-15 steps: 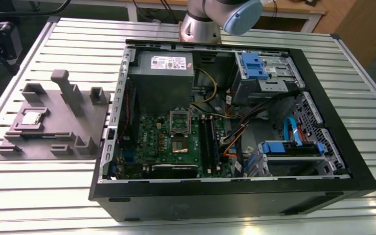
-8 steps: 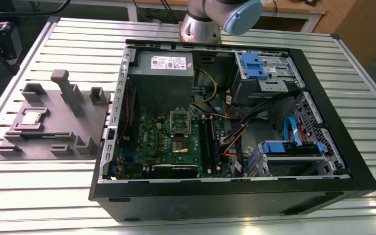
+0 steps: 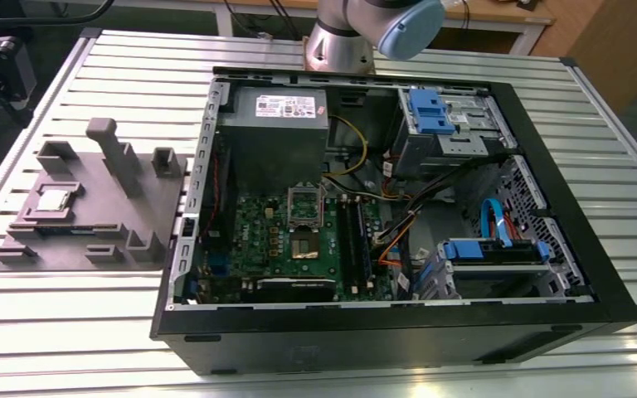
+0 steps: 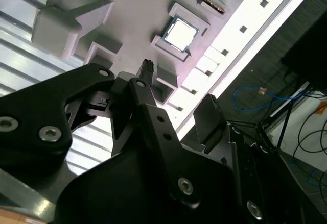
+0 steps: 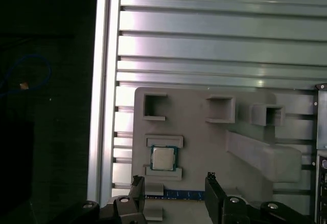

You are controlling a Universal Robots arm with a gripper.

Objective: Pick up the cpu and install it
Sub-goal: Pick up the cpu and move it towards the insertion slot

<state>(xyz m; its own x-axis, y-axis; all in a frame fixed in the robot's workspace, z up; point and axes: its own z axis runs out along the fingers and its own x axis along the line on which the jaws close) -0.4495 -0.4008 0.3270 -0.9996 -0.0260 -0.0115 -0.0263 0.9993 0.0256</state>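
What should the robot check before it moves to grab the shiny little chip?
1. The cpu lies flat in its pocket on the grey plate: ok.
2. The end effector is open, holding nothing: ok.
3. The end effector is clear of the cpu: ok.
4. The computer case is open on top: ok.
5. The socket on the motherboard is empty: cannot tell.

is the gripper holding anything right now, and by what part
Nothing is held. The gripper is open and empty; the cpu lies on the grey plate.
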